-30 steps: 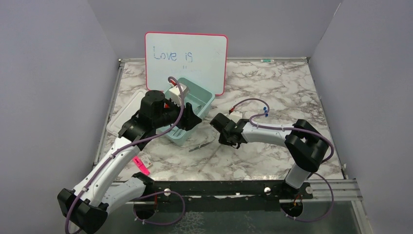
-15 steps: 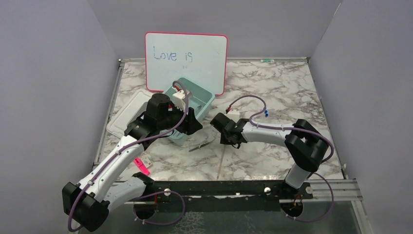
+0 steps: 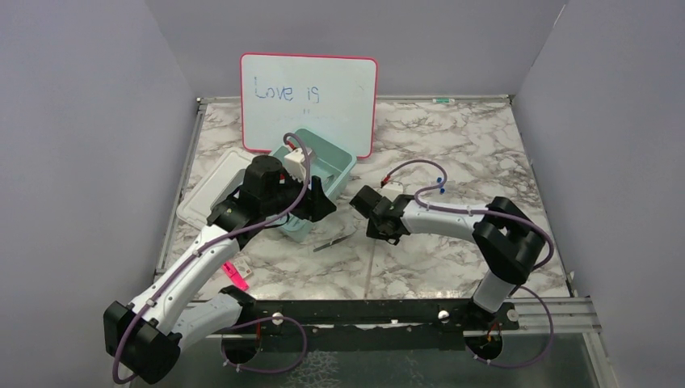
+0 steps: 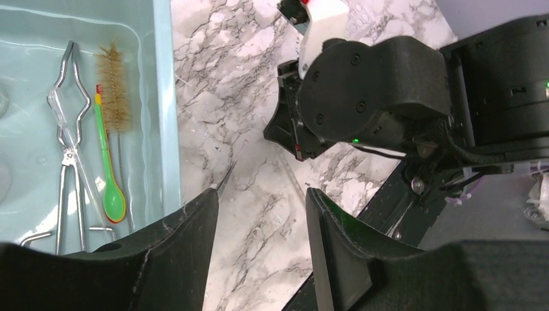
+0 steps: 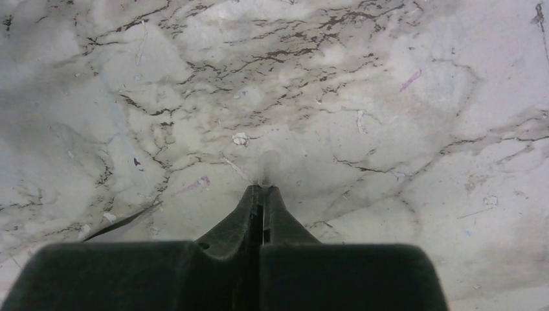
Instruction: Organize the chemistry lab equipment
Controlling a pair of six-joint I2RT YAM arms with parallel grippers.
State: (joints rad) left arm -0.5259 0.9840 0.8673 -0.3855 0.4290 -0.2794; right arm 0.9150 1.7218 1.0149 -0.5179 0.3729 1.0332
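Right gripper (image 5: 262,190) clenched; whether on anything, cannot tell. Left gripper (image 4: 262,194) released, empty. Tweezers (image 3: 335,241) judged light, stiff, slick, so pinch mid-length.

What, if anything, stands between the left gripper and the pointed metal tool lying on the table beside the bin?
Nothing visible does. The pointed metal tool lies on bare marble just in front of the open left gripper, beside the teal bin's wall. The right gripper is off to one side, not in the path.
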